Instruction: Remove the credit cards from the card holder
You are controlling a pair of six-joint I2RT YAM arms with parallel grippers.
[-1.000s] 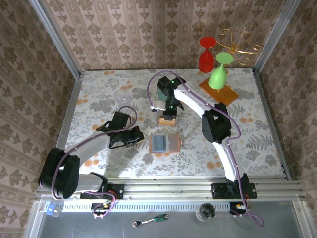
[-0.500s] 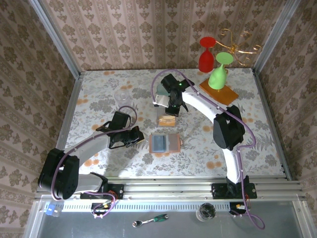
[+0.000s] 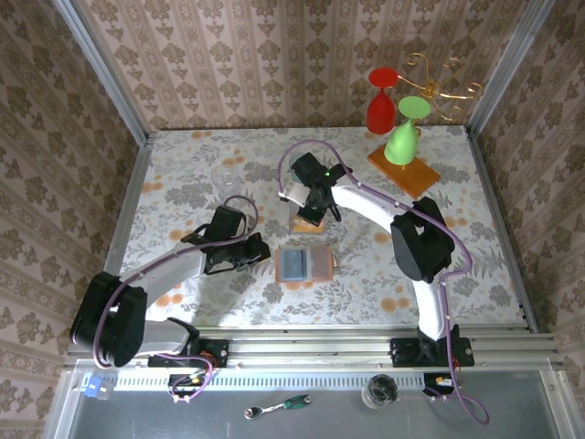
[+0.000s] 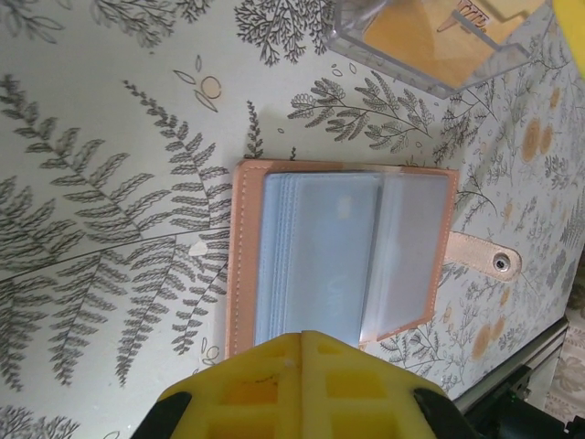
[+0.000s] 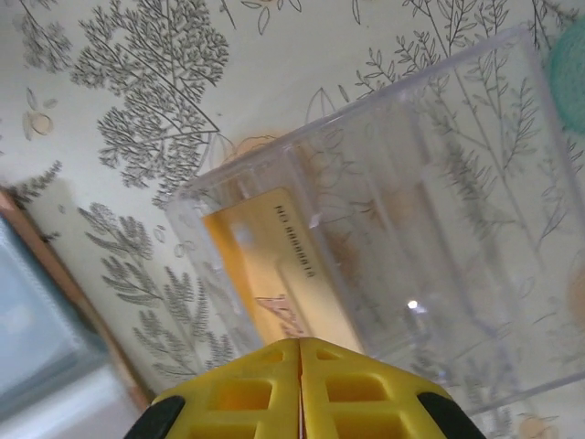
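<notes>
The card holder (image 3: 303,264) lies open on the table, tan leather rim with grey-blue plastic pockets (image 4: 338,261). My left gripper (image 4: 302,337) is shut and empty, its tips over the holder's near edge; from above it (image 3: 262,249) sits just left of the holder. An orange-gold credit card (image 5: 274,265) lies inside a clear plastic box (image 5: 411,210), also seen as the clear box (image 3: 307,223) beyond the holder. My right gripper (image 5: 300,343) is shut right above that card's near end; from above it (image 3: 311,212) hangs over the box.
A wooden slab (image 3: 403,169) at the back right carries an upturned green glass (image 3: 403,135); a red glass (image 3: 381,102) and a gold rack (image 3: 445,80) stand behind. A clear glass (image 3: 225,176) sits back left. A teal thing (image 5: 571,46) borders the box.
The right gripper pulled away toward the back of the table, then came back over the clear box with its jaws shut tighter. The left arm has edged slightly toward the holder.
</notes>
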